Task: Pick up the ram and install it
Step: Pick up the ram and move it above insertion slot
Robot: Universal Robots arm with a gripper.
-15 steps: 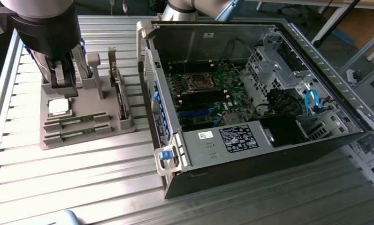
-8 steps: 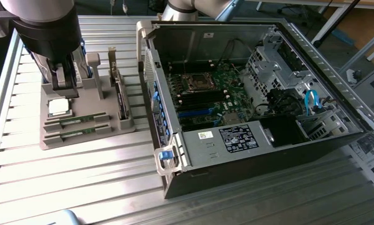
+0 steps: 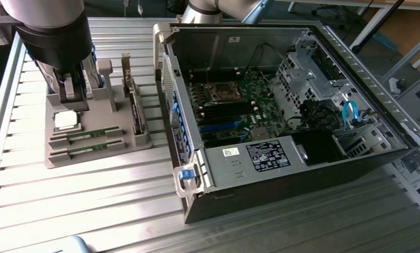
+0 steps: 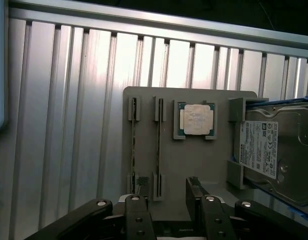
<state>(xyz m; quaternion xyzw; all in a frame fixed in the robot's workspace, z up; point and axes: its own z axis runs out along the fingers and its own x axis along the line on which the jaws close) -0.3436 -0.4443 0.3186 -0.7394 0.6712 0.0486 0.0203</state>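
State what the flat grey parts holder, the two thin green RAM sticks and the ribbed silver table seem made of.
Flat grey parts holder: matte, even grey, moulded slots; likely plastic. Two thin green RAM sticks: green board with dark chips; probably circuit-board laminate. Ribbed silver table: bright sheen, straight grooves; looks like extruded aluminium.

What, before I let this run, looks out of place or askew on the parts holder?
Nothing stands out. Both ram sticks sit straight in their holder slots, the CPU lies square in its recess, the hard drive rests in its cradle.
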